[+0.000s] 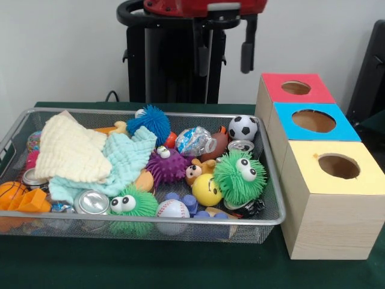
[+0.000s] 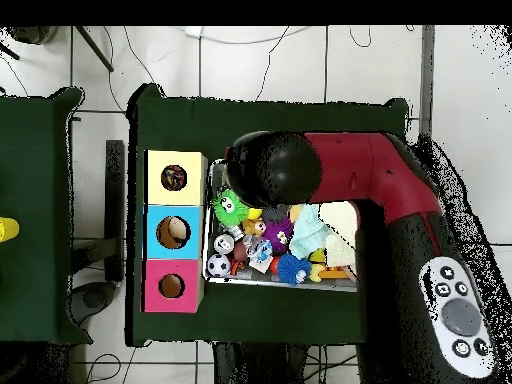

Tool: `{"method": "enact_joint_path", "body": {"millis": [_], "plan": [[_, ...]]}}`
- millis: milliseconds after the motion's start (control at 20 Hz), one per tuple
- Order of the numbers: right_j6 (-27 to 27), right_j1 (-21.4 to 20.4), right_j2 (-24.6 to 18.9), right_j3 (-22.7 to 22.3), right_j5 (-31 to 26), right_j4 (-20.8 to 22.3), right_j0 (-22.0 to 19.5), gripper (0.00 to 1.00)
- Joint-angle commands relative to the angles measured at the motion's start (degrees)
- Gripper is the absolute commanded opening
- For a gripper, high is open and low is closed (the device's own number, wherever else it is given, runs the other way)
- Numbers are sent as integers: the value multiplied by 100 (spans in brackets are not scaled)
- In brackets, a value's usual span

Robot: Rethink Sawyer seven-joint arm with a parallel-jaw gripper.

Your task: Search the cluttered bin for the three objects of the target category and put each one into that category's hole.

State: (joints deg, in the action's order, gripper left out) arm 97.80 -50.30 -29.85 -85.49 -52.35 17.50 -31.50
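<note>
The wire mesh bin (image 1: 180, 112) sits on the green table, full of clutter. It holds a cream cloth (image 1: 72, 150), a light blue cloth (image 1: 123, 156), two green fuzzy toys (image 1: 239, 174) (image 1: 129, 205), a purple spiky ball (image 1: 168, 165), a blue spiky ball (image 1: 150, 120), a soccer ball (image 1: 243, 127), a baseball (image 1: 172, 209), a basketball (image 1: 11, 191) and cans (image 1: 93, 201). Beside it stand three wooden boxes with holes, topped red (image 1: 274, 90), blue (image 1: 286, 114) and yellow (image 1: 367, 180). My gripper (image 1: 225, 63) hangs high above the bin's near side, open and empty.
The black pedestal (image 1: 162, 66) stands behind the bin. In the overhead view the red arm (image 2: 370, 170) covers part of the bin (image 2: 209, 225). A second green table (image 2: 35, 210) with a yellow object (image 2: 6, 230) lies beyond the boxes.
</note>
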Motion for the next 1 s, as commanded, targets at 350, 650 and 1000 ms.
{"method": "enact_joint_path", "body": {"millis": [350, 650, 1000], "plan": [[-696, 431, -37, -509, 174, 95, -849, 100], [-1401, 758, -248, -287, 2, 282, -1462, 100], [-1841, 1072, -451, -151, -13, 550, -1994, 100]]}}
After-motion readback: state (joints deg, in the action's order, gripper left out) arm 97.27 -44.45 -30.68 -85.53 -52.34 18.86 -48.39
